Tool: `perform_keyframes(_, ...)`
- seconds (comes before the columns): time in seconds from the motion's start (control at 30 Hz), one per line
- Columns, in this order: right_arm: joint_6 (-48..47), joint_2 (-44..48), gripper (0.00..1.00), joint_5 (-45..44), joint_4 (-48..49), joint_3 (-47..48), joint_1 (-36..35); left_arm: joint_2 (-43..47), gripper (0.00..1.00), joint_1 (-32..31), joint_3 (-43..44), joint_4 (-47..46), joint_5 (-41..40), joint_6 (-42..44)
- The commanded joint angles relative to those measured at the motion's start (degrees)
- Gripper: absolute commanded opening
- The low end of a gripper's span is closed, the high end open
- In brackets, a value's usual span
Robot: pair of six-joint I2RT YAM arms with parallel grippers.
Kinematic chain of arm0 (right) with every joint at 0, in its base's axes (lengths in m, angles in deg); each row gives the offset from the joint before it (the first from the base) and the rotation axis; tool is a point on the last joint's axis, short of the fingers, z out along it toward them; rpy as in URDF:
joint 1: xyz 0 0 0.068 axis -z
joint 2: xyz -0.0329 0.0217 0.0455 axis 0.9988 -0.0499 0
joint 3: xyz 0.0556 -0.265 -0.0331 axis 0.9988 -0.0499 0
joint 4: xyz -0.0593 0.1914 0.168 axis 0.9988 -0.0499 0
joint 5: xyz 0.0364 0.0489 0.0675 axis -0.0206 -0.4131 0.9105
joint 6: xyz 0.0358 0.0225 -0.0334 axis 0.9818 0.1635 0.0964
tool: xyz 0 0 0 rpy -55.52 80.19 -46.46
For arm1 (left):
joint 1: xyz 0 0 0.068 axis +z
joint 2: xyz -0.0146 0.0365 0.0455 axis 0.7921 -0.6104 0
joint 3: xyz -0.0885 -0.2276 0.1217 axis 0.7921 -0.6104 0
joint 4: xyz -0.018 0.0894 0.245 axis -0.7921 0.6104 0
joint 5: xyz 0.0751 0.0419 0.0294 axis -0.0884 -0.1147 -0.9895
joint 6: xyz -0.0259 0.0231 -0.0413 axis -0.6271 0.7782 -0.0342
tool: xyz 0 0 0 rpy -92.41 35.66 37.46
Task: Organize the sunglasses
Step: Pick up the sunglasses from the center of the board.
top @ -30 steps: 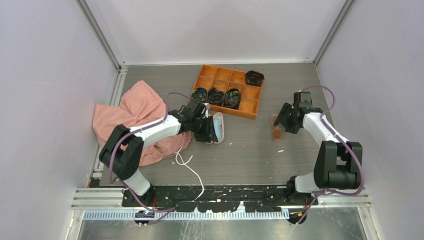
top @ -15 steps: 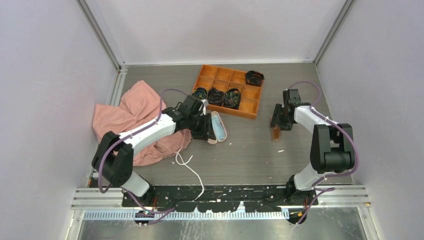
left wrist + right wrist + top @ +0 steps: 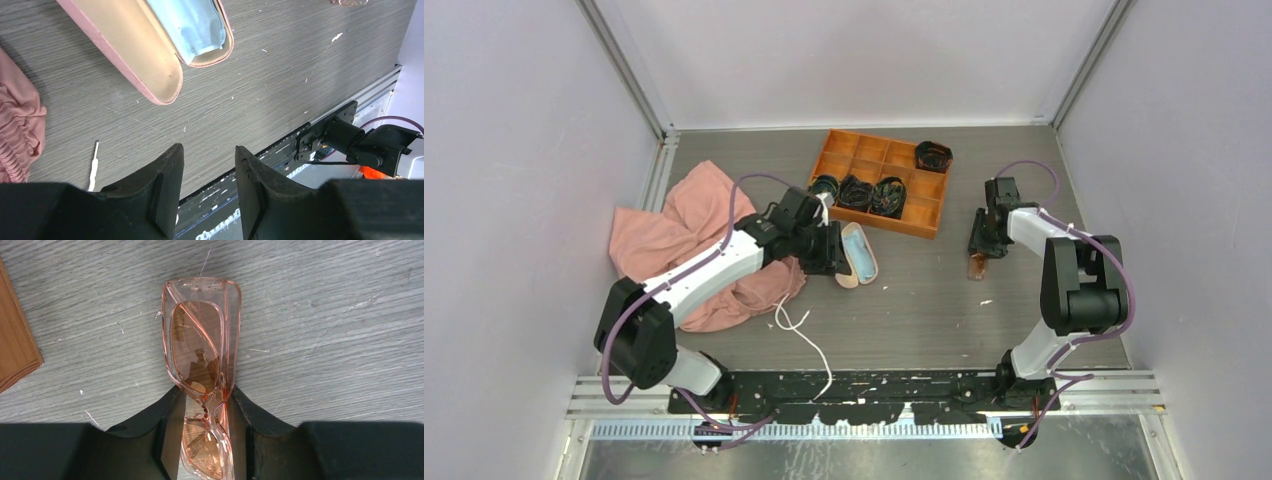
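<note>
Sitting open on the table (image 3: 904,300), pink case (image 3: 145,55) holds blue cloth (image 3: 192,25), orange tray (image 3: 924,210) holds dark bundles (image 3: 889,196); left claw (image 3: 207,170), arm stretched forward, hovers narrow and empty beside case; right claw (image 3: 205,405) pinches sunglasses (image 3: 202,355) mid-frame on table right of tray, long axis along its fingers.

Right gripper (image 3: 980,244) hangs over the sunglasses (image 3: 975,266) near the orange tray (image 3: 924,200).

left arm (image 3: 724,262): reaching forward-right, jaws parted | right arm (image 3: 1036,228): reaching forward, jaws pinched narrow
</note>
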Motion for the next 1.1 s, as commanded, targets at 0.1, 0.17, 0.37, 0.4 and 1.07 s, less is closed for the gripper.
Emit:
perform_keyframes(0.1,1.57,-0.43,0.34,-0.46,1.64,1.09,-0.28,3.65,0.44,2.01,-2.00,-0.14,0.73,-0.44)
perform_keyframes(0.17,2.18,0.22,0.33,0.08,1.29,1.03,-0.24,4.68,0.44,3.25,-2.94,-0.53,2.27,-0.93)
perform_keyframes(0.37,5.90,7.18,0.31,2.52,4.87,-3.85,-0.28,7.81,0.53,8.28,-5.21,0.07,4.01,-0.77)
perform_keyframes(0.4,6.03,8.09,0.30,3.33,5.12,-4.47,-0.28,7.83,0.56,8.92,-5.34,0.08,4.39,-0.73)
perform_keyframes(1.07,11.76,22.78,0.26,7.14,-1.66,-3.23,-14.70,-8.71,0.54,10.50,-3.87,-9.00,0.51,-1.08)
